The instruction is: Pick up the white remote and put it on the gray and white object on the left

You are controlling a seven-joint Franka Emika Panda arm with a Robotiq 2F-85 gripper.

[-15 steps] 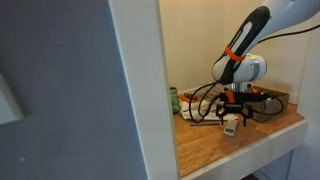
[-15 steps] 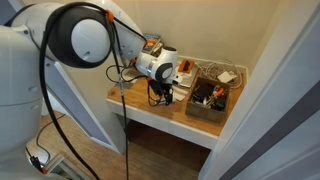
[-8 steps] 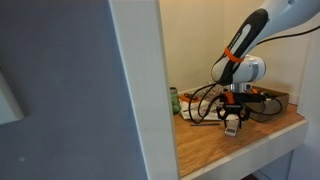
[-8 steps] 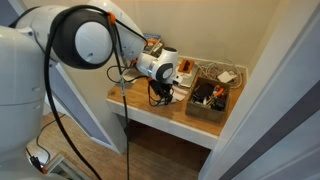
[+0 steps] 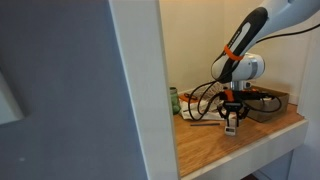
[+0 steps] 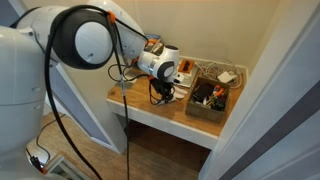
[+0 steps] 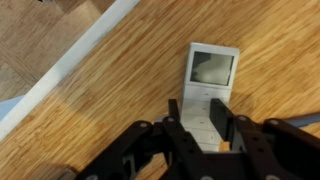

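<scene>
Fingers (image 7: 230, 115) closed partway on white remote (image 7: 210, 92), one on each long edge, screen end protruding, lying flat on wooden table (image 7: 100, 100).

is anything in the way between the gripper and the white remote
Nothing visible. In the wrist view the white remote lies right between the fingers of the gripper, with only bare wooden tabletop around it. Whether the fingers actually clamp it is unclear.

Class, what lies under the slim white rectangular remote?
Wooden tabletop surrounds the white remote; the patch directly beneath is covered, and the black gripper hides its lower end.
</scene>
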